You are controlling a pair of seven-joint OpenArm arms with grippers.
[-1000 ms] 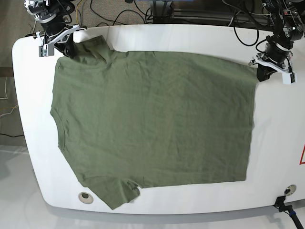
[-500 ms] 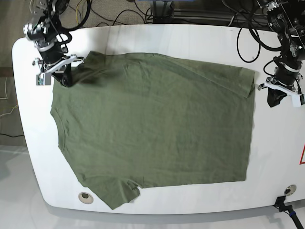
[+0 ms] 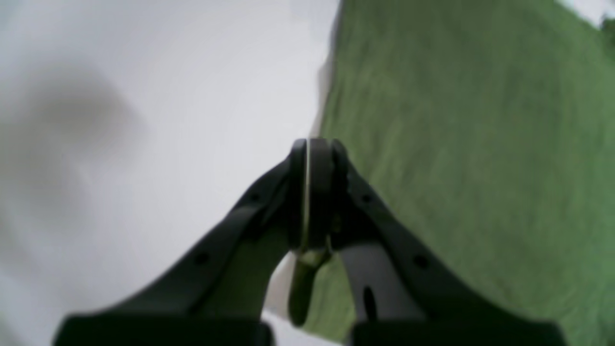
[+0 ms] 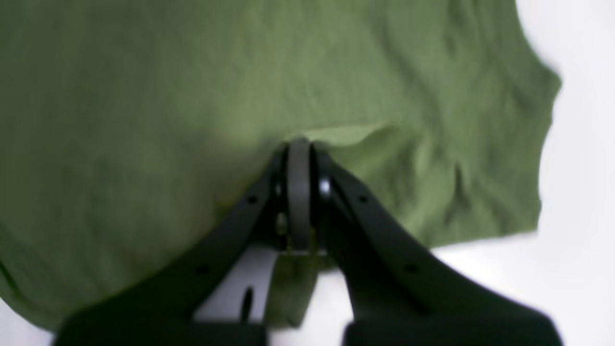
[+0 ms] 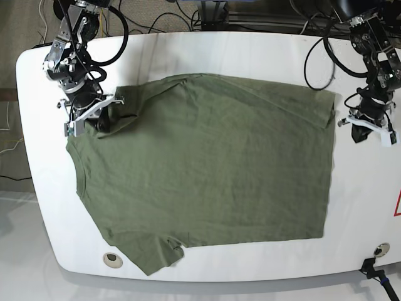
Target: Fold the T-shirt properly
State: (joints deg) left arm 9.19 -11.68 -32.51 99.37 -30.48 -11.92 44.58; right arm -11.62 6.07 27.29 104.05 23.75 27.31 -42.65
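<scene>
The olive T-shirt lies spread across the white table, covering most of its width, body flat with one short sleeve pointing toward the near edge by a small round fitting set into the tabletop.

At the far corner on the base view's left, the right gripper is holding up the other sleeve. Its wrist camera shows the two dark fingers pressed together with green cloth bunched right at the tips, and a lighter fold of fabric turned up just past them; a strip of cloth hangs between the finger bases. That sleeve looks pulled inward over the shoulder, wrinkled around the grip.

Across the table, the left gripper hangs just off the shirt's hem corner, over bare white surface. From its wrist camera the fingers meet at the tips, only a hairline of light between them, and the shirt's edge runs alongside. A greenish scrap shows low between the fingers, too blurred to tell whether it is cloth.

Cables trail off behind the table.
</scene>
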